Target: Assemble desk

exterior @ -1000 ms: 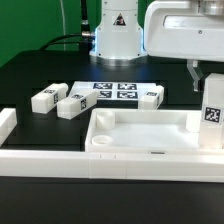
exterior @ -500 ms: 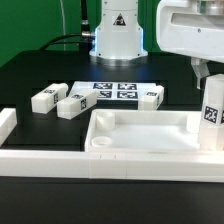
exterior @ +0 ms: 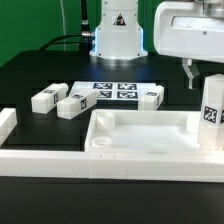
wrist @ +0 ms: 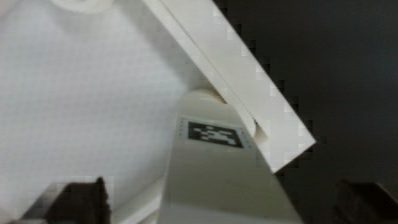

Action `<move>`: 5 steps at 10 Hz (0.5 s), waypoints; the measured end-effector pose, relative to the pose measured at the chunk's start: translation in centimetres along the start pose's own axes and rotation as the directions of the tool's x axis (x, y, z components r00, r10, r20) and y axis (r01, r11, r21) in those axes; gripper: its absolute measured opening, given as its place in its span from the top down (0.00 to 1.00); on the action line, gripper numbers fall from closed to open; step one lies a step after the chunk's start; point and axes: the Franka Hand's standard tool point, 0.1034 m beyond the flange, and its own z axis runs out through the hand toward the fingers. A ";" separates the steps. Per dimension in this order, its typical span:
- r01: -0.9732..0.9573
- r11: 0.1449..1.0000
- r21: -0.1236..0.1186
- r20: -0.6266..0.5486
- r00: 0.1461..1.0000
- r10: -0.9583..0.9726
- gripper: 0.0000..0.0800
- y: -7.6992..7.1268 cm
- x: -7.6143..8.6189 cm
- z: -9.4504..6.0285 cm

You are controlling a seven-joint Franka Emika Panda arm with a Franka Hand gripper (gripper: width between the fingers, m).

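My pincer stands wide and holds nothing. The short square white plastic leg with its black-and-white tag stands upright just below it, at a corner of the white rimmed rectangular panel. I should stay at this height, turn back and close on the leg again.

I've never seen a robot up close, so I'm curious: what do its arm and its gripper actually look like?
The arm is a smooth, rounded white column bearing a black triangle sign. It has a bluish glow along one side, and dark cables run behind it. The gripper has a boxy white body with rounded corners and two slim dark fingers.
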 end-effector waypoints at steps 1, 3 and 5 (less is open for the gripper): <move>0.070 0.998 0.000 0.000 0.998 -0.070 0.19 0.0 0.0 0.0; 0.201 0.979 0.000 0.000 0.979 -0.201 0.19 0.0 0.0 0.0; 0.387 0.922 -0.013 0.004 0.922 -0.387 0.19 0.0 -0.1 0.0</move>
